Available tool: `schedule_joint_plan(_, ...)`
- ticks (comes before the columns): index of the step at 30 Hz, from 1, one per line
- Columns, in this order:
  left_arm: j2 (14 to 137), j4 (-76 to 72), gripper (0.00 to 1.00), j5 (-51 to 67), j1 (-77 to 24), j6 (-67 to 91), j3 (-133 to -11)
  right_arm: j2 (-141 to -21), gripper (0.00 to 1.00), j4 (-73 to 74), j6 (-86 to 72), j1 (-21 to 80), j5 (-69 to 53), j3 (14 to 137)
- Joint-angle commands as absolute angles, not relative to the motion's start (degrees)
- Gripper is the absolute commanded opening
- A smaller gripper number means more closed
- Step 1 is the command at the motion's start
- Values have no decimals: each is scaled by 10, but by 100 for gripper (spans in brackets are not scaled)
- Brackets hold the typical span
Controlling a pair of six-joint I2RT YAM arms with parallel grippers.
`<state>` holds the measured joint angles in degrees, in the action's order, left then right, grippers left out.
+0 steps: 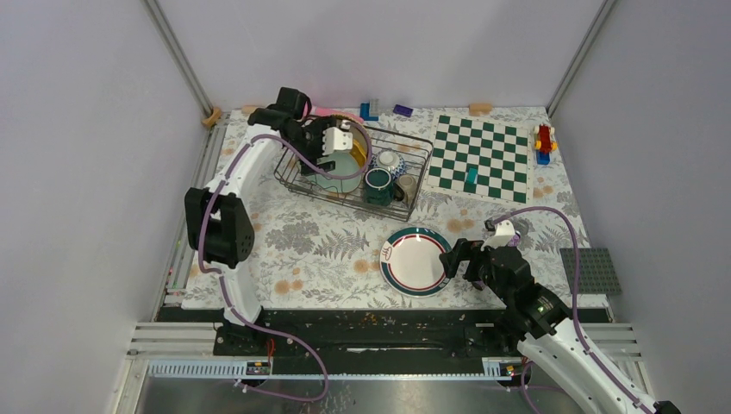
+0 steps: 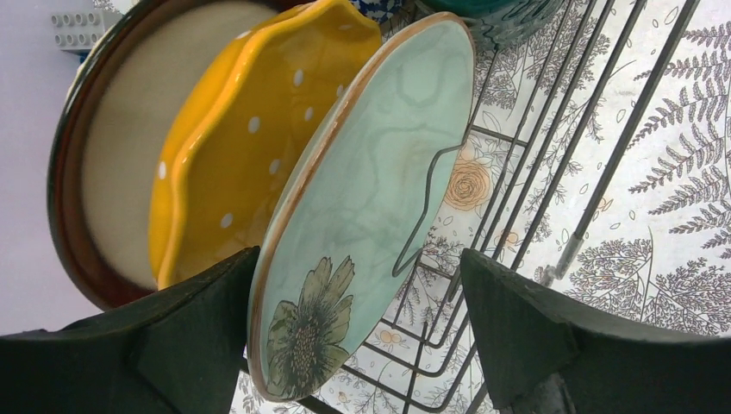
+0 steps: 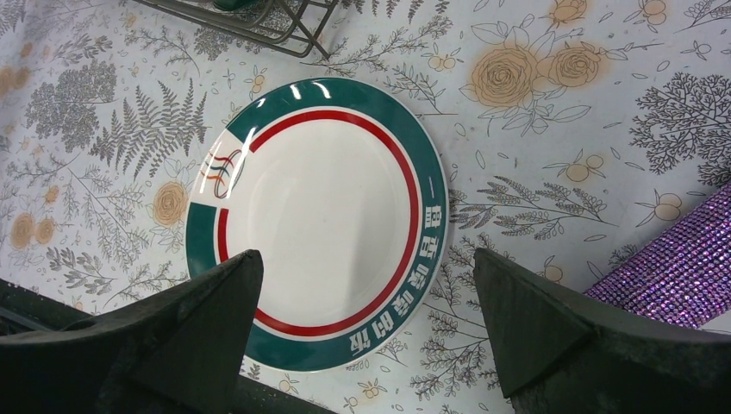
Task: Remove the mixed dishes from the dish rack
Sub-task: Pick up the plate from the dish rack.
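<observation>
The dish rack stands at the back left and holds upright plates, a dark green mug, a small patterned bowl and an olive cup. My left gripper is open over the rack. In the left wrist view its jaws straddle the rim of the pale green floral plate; the left finger sits between that plate and the yellow plate. A cream plate with a dark rim stands behind them. My right gripper is open and empty, just above a white plate with a green rim lying flat on the table.
The green-and-white chessboard lies right of the rack with a teal piece on it. Toy bricks sit at the back wall and a red-yellow toy at the far right. A grey baseplate and a purple glittery cylinder are near the right arm.
</observation>
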<state>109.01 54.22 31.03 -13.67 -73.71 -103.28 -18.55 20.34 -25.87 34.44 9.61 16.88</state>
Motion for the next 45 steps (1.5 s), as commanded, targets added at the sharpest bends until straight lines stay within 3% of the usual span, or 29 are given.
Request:
schedule_joint_plan(1,1051,537,83,297,-141,-755,-1024,-189,100,198,-249,342,105,194)
schedule_joint_plan(14,1024,536,61,255,-154,-782,-988,-185,100,199,-248,341,105,194)
schedule_joint_plan(35,1064,479,43,96,-203,-782,-979,-194,100,193,-248,342,115,195)
schedule_joint_plan(45,1041,424,28,7,-218,-795,-945,-185,100,196,-250,341,113,194)
